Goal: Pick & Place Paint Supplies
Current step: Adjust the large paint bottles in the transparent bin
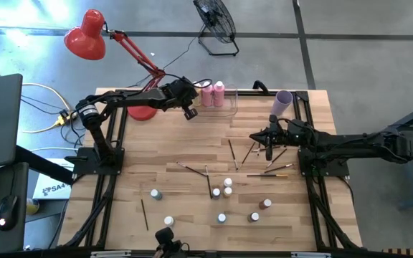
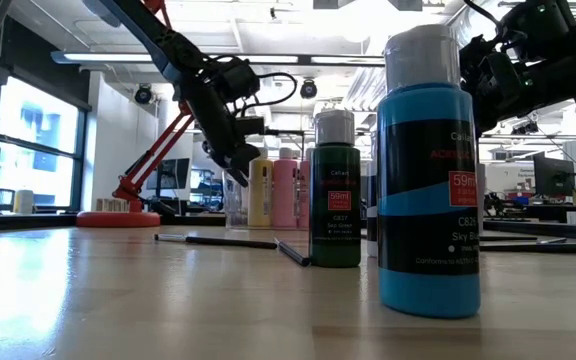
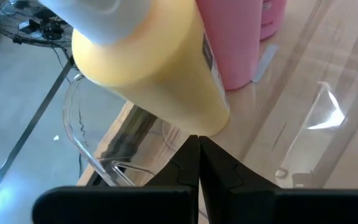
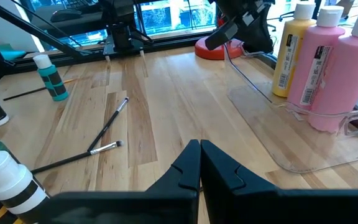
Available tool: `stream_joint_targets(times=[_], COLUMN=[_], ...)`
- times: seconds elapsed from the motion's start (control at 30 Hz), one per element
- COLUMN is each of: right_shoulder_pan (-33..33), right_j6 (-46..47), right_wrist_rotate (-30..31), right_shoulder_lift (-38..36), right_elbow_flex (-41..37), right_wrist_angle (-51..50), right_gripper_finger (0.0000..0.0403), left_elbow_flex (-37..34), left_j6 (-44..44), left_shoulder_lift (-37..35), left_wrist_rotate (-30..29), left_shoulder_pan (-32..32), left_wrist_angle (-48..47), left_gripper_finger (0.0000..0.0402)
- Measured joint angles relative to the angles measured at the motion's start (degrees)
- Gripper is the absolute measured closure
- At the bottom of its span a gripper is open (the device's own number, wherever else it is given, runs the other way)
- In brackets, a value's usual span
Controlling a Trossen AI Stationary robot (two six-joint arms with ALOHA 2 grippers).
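Both grippers closed and empty, left just beside yellow bottle in bin, right near brushes beside bin; brushes probably light, stiff, thin, roll-prone, best pinched mid-handle; small bottles rigid, slippery, best gripped around body.

from my remote station i see a wooden table on a grey concrete floor, a red desk lamp standing at its far-left corner, a black floor fan behind it, large windows and bright ceiling strip lights beyond.
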Motion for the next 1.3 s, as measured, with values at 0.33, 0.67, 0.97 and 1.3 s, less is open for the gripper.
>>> stream_joint_targets(times=[0.33,0.67,0.97,1.3], right_shoulder_pan=[0.00,-0.03,0.00,0.00], right_j6=[0.43,2.94,1.57,1.53], right_wrist_rotate=[3.18,4.65,4.48,4.47], right_shoulder_lift=[0.00,0.01,0.02,0.02], right_elbow_flex=[0.00,0.00,0.00,0.00], right_wrist_angle=[7.21,7.17,6.91,6.22], right_gripper_finger=[0.0401,0.0401,0.0401,0.0401], left_elbow_flex=[0.00,0.00,0.00,0.00], left_j6=[-0.64,-0.87,-1.92,-2.34], left_shoulder_lift=[0.00,0.00,0.00,0.00], left_wrist_rotate=[0.13,1.86,2.28,4.68], left_shoulder_pan=[0.00,0.00,0.00,-0.02], left_wrist_angle=[0.15,0.22,-0.61,-1.34], left_gripper_finger=[0.0402,0.0402,0.0402,0.0402])
